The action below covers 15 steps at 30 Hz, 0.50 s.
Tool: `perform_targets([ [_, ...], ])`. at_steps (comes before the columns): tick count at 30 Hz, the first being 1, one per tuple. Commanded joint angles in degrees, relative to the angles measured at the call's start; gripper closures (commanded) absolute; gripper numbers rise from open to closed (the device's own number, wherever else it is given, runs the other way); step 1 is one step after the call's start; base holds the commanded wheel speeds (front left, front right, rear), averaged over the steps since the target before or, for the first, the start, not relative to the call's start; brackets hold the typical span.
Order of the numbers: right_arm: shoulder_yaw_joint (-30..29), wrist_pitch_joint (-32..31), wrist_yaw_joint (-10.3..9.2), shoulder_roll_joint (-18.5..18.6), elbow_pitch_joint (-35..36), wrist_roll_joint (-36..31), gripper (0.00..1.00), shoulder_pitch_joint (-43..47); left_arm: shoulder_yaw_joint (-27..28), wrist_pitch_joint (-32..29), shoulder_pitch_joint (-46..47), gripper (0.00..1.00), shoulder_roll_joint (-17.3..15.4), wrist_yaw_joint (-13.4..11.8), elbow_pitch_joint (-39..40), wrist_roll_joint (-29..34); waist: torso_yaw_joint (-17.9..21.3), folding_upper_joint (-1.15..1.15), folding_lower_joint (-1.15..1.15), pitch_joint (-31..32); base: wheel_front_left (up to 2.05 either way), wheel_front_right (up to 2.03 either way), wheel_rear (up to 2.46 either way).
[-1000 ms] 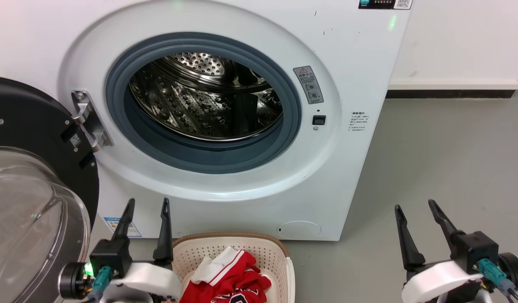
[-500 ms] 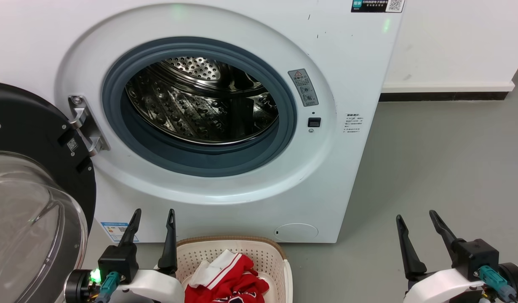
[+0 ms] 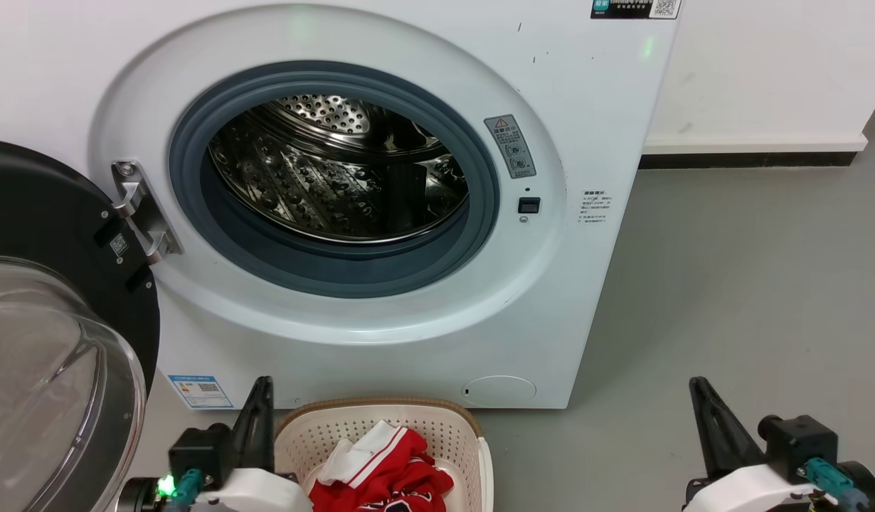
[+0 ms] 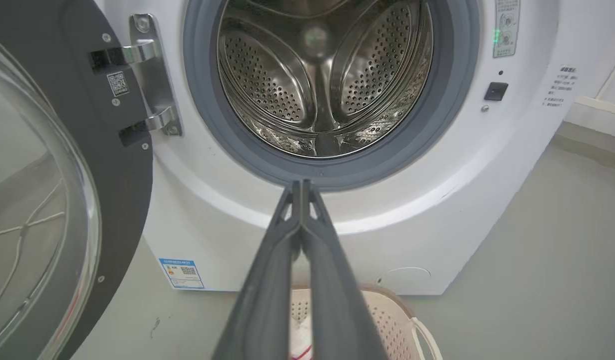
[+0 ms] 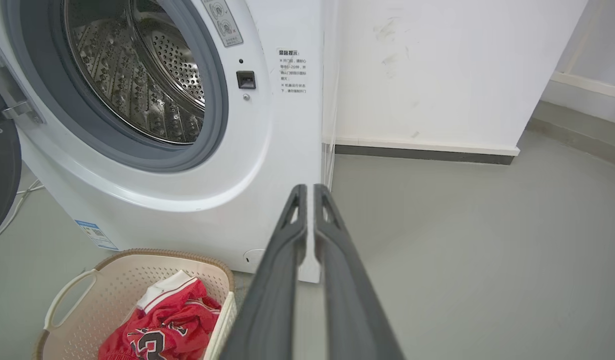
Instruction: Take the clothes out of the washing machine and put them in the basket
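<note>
Jaws on both arms were pressed together with nothing between them.

From the head view, the left gripper [image 3: 263, 387] sat at the lower left. Its two long dark fingers merged into one blade just beside the left rim of the small cream-white perforated plastic basket [image 3: 444, 434] with a brown woven rim. That basket stood on the grey floor [image 3: 729, 284], right in front of the large white front-loading washing machine [image 3: 551, 320]. Bright red clothes [image 3: 398, 473], one piece with white striped collar trim, lay bundled inside the basket. The right gripper [image 3: 699, 395] hung at the lower right over bare floor, well apart from the basket. The perforated steel drum [image 3: 338, 178] showed bare metal, and the black-framed glass door [image 3: 46, 213] stood swung open on the left.

From the left wrist view, the fingers met at their tips and pointed at the lower edge of the grey porthole seal [image 4: 452, 100]. A part of the basket's wall showed beneath them.

From the right wrist view, the fingers were closed to a hairline slit, empty, and aimed at the washer's right front corner beside a white wall [image 5: 437, 75]. The basket sat at the lower left, and the red jersey in it showed black-and-white numbers.
</note>
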<state>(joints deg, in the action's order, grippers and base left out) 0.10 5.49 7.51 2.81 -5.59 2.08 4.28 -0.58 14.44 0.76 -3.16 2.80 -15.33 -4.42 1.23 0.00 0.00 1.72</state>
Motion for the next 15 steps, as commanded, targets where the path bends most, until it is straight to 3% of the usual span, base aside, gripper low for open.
perform_targets([
  [1,0.0,-0.1,0.0,0.0,0.8,3.0,1.0,-0.6,1.0,-0.9,1.5,1.0,-0.2,0.2,0.2,-2.5,0.0,0.0,0.0,0.0,0.0,0.0,0.0],
  [15,-0.7,-2.0,0.0,0.7,-1.1,20.2,1.0,-2.7,1.7,-4.4,1.9,1.0,-0.1,1.0,0.9,-18.8,-0.2,0.0,0.0,-0.2,0.0,0.0,0.0],
])
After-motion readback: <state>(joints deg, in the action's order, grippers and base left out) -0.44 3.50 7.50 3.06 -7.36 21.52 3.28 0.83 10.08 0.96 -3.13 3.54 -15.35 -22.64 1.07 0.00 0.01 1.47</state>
